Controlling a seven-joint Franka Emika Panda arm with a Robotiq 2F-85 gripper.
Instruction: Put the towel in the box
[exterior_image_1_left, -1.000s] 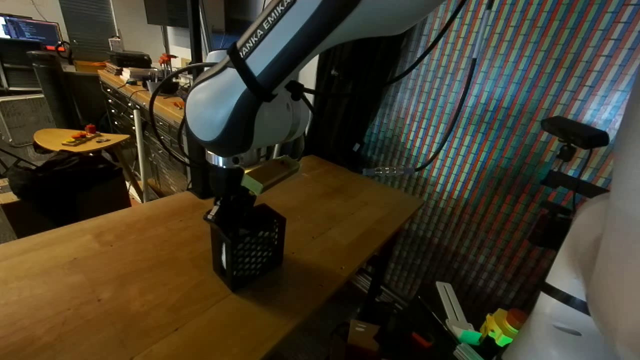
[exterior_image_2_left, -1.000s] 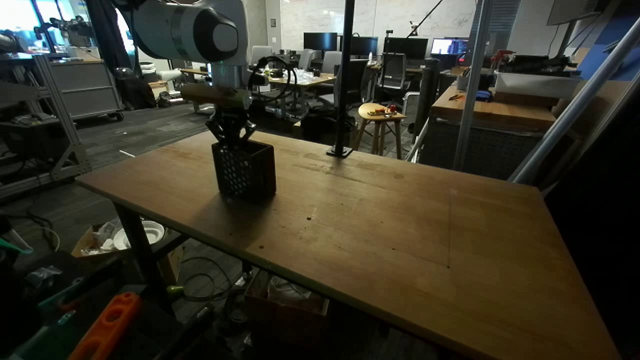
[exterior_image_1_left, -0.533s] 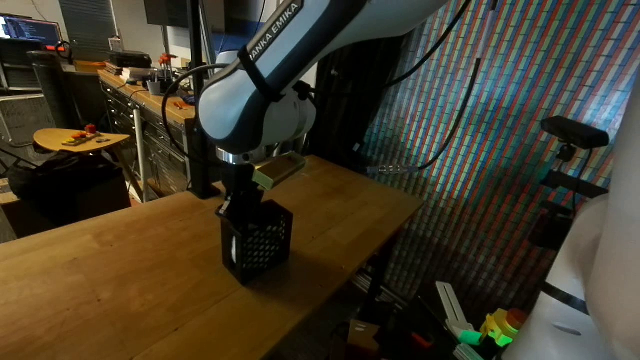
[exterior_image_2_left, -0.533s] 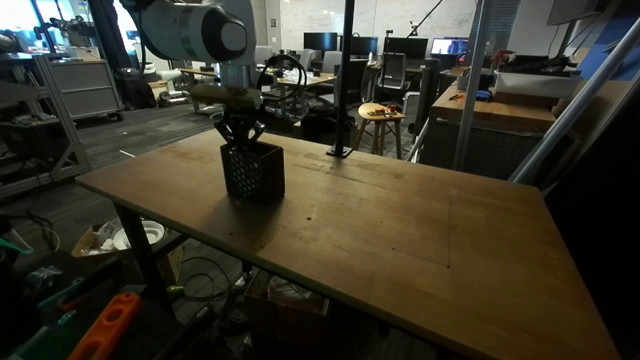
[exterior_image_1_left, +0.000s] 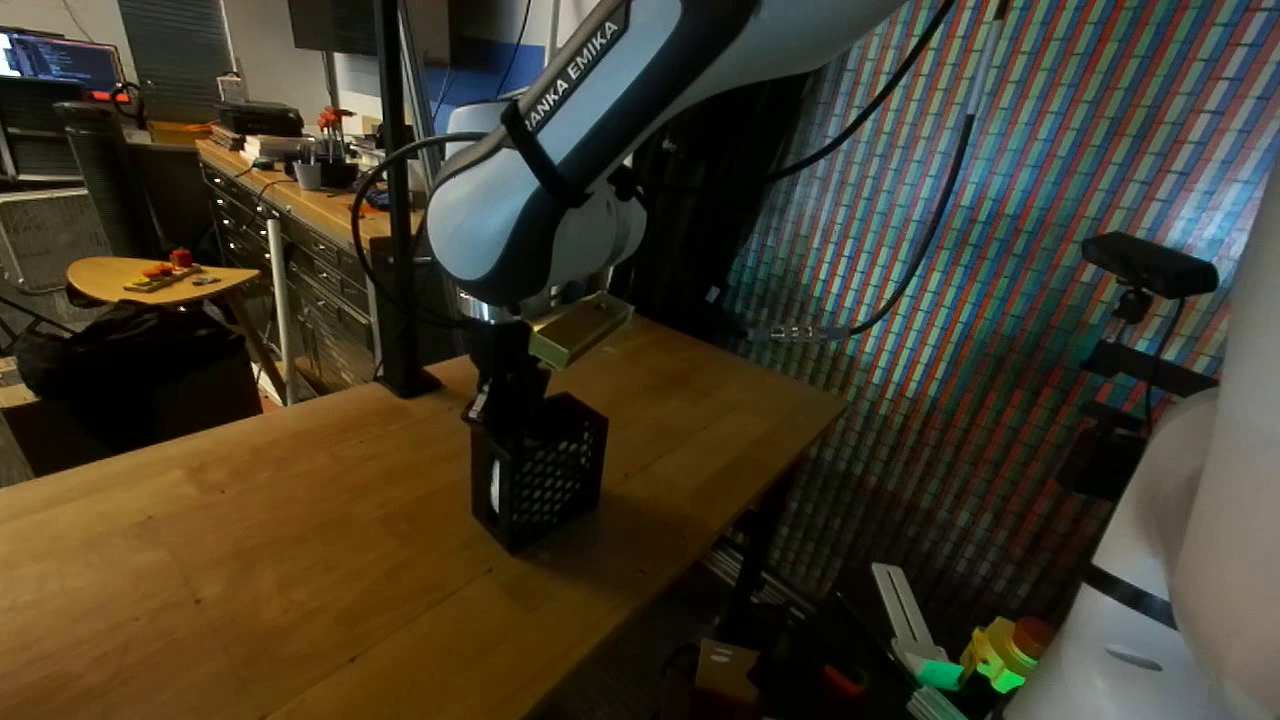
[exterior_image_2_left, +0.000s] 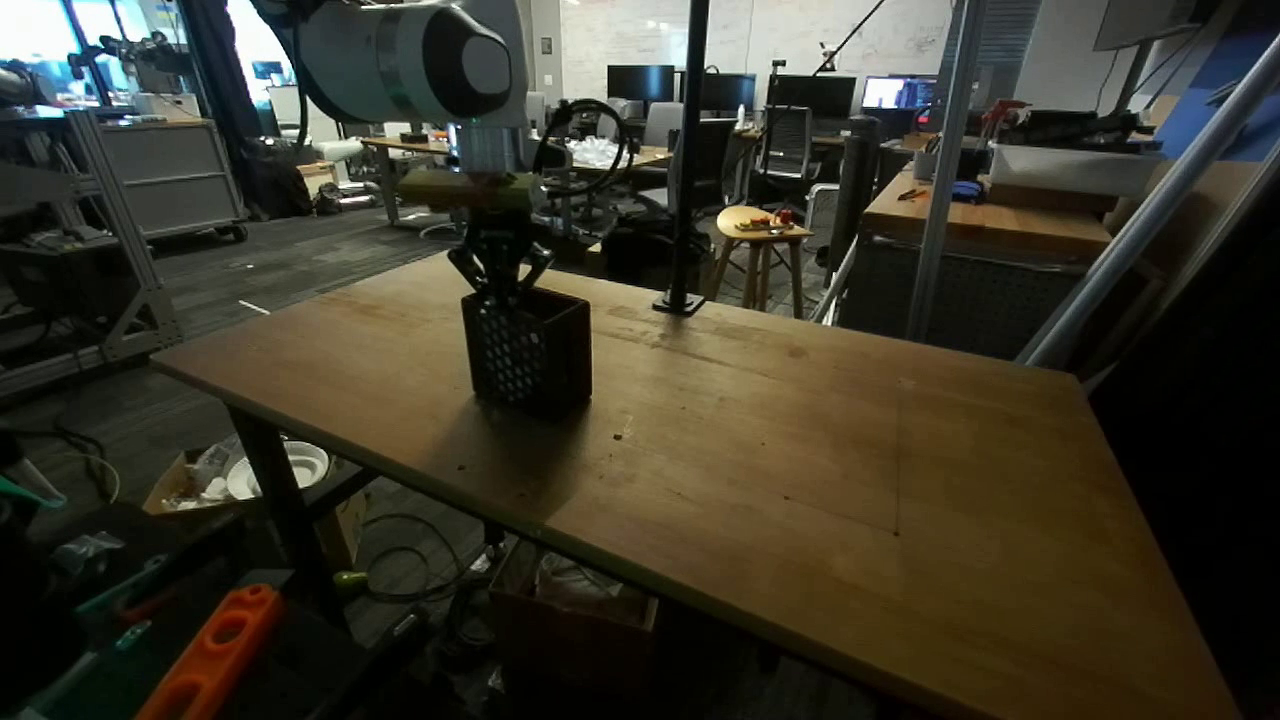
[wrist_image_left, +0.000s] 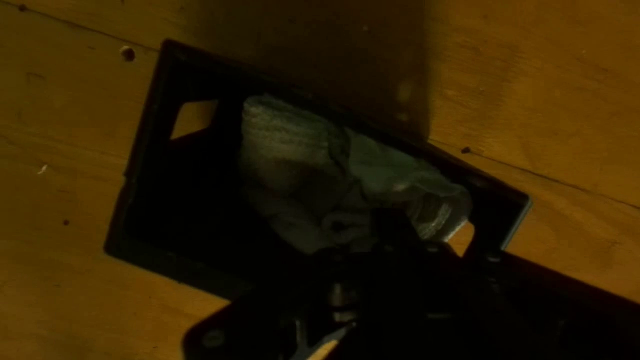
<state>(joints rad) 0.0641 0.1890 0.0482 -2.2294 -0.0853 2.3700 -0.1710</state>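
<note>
End effector (exterior_image_2_left: 502, 292) at blk box (exterior_image_2_left: 568, 352), wood tbl (exterior_image_2_left: 840, 450) below, monitors (exterior_image_2_left: 640, 83) in bkgd.

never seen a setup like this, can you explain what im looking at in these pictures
The big jointed machine is a robot arm; its gripper, a kind of mechanical claw, reaches down to a black box. The box appears to be standing upright on a wooden table. Two views are taken from outside the robot, in different places; the dim close one is from its wrist camera, looking down into the box. There you see a pale, bunched towel inside. The gripper overlaps part of the towel in that picture, but it is too dark to tell what, if anything, it holds.
</note>
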